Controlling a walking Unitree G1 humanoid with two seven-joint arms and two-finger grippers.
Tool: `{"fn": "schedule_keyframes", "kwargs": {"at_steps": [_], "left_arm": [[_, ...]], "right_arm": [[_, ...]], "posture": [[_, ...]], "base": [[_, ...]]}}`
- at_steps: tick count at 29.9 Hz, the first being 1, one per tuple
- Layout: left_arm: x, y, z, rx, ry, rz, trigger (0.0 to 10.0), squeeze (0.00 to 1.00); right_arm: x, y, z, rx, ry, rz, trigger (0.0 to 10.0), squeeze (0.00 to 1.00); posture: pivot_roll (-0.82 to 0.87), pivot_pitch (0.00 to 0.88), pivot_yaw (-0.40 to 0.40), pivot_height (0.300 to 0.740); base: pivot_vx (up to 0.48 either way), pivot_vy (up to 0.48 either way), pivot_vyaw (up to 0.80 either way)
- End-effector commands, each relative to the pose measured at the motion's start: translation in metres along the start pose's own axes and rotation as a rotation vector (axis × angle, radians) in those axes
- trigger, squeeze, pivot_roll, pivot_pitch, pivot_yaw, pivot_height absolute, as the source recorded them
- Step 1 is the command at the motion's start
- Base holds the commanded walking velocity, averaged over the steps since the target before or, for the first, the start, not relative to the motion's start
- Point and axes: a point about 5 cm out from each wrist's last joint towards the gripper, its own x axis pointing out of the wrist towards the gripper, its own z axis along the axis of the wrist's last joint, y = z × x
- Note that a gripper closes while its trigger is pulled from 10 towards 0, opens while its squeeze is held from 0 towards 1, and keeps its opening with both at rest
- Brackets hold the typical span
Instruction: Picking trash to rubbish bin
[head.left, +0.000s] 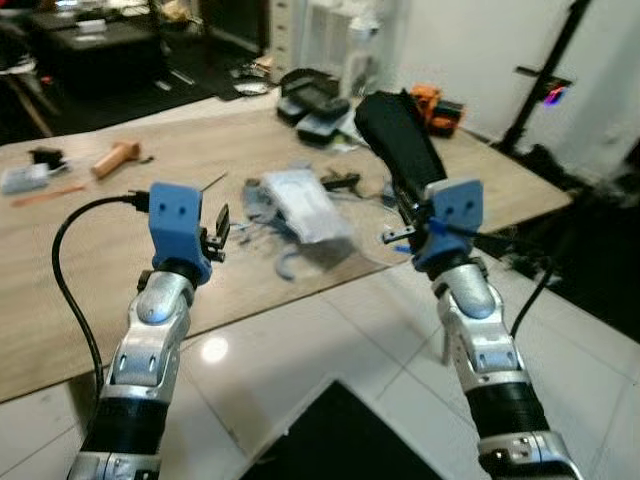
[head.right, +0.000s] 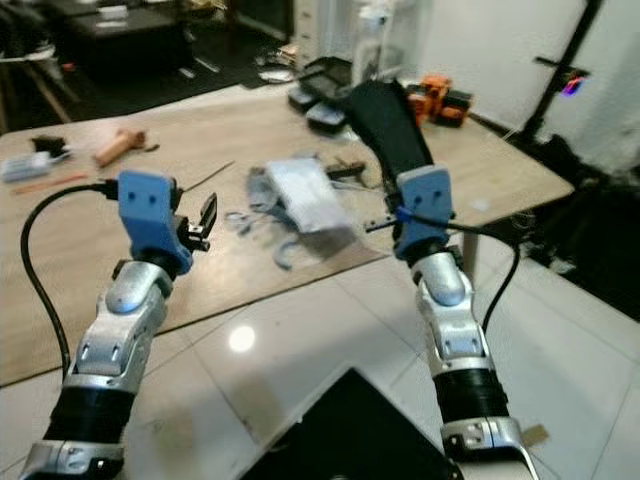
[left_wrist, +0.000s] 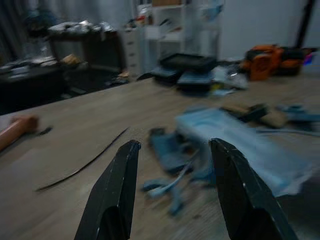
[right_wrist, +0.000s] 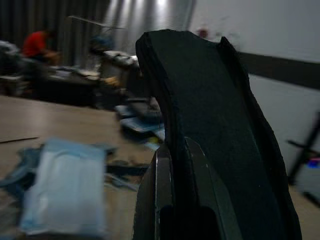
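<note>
Clamping a black foam scrap (head.left: 398, 140) for binning, the right gripper (head.left: 405, 225) lifts; the left gripper (left_wrist: 172, 192) gapes empty above the wooden table (head.left: 90, 250).

Left pincer (left_wrist: 172, 192) spread wide, blurred pale packet (left_wrist: 250, 150) beyond

Glossy white floor tiles (head.left: 300, 350) — long wooden table (head.left: 120, 260), white wall (head.left: 480, 50) behind.

black foam pieces (head.left: 398, 140): 1 | pale packets (head.left: 305, 205): 1 | wooden handles (head.left: 115, 158): 1 | orange tools (head.left: 437, 108): 1
</note>
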Motion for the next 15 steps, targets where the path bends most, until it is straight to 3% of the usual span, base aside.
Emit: {"fn": "schedule_keyframes", "kwargs": {"at_steps": [1,15], "left_arm": [[-0.001,0.000,-0.002,0.008,0.012,-0.001,10.0,0.00],[0.002,-0.004,0.002,-0.020,0.001,-0.016,10.0,0.00]], "right_arm": [[-0.001,0.002,0.002,-0.003,-0.010,0.002,10.0,0.00],[-0.002,0.012,0.000,0.031,0.004,0.007,10.0,0.00]], "posture": [[-0.05,0.066,-0.027,0.740],[-0.05,0.065,-0.027,0.740]], "base": [[0.000,0.000,-0.80],[0.000,0.000,-0.80]]}}
